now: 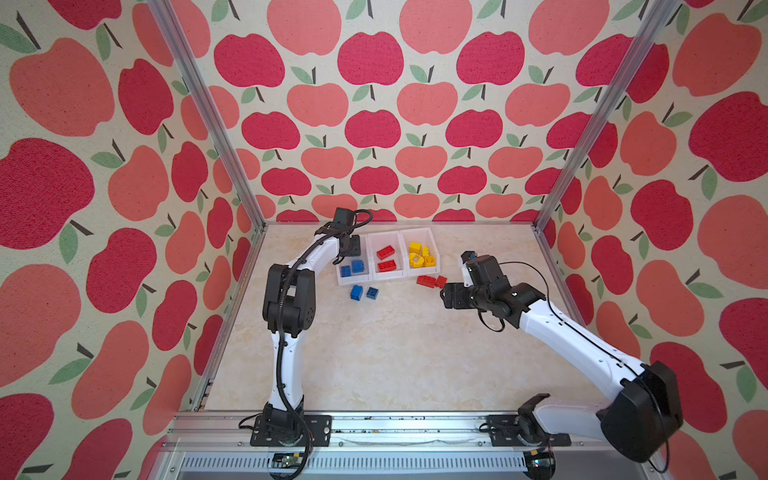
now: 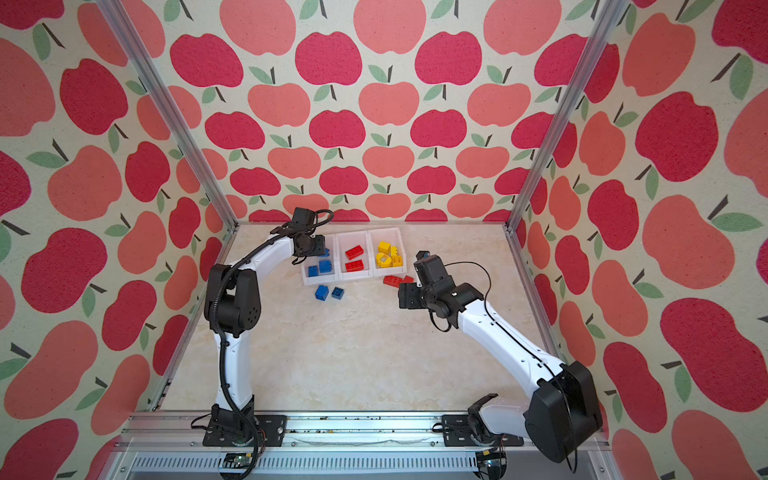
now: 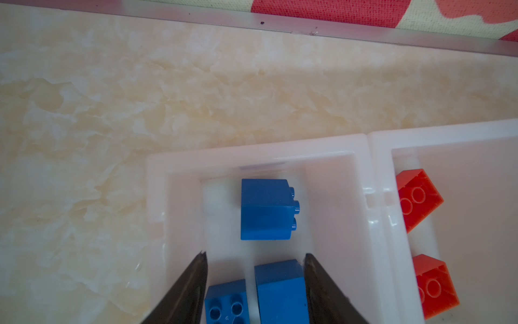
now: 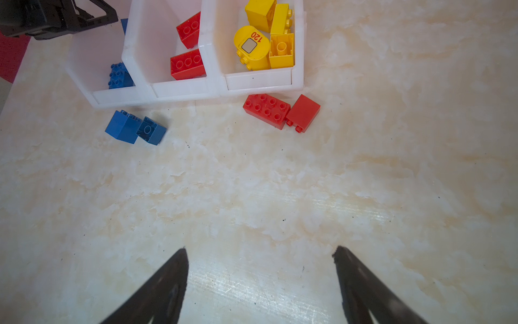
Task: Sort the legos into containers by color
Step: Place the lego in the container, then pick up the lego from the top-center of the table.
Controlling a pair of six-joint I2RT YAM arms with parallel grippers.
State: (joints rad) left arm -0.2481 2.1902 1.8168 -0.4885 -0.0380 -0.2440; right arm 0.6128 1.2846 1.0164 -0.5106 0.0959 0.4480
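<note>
Four small studded plastic bricks (image 1: 356, 292) lie loose on the pale marbled desk (image 4: 392, 168), all near the front wall of the row of three joined white plastic bins (image 4: 179, 92). They are a blue square brick (image 4: 123, 127) a small gap from a second blue brick (image 4: 151, 130) with its hollow underside showing, and a red oblong brick (image 4: 266, 109) touching a red brick lying on its side (image 4: 304, 112). We see blues in the bin at the left end (image 3: 252, 146), reds in the middle, yellows at the right. Our left tool (image 3: 254, 255) hangs over the blue bin, jaws apart and gripping nothing, with a blue brick on its side (image 3: 266, 209) free below. Our right tool (image 4: 259, 251) hovers over bare desk, jaws wide and empty. We judge the danger lies in the close pairs: closing on one brick may shove its neighbour. The red pair also sits just beside the yellows' bin, so a finger may strike that wall, or a short carry may drop red among yellow.
</note>
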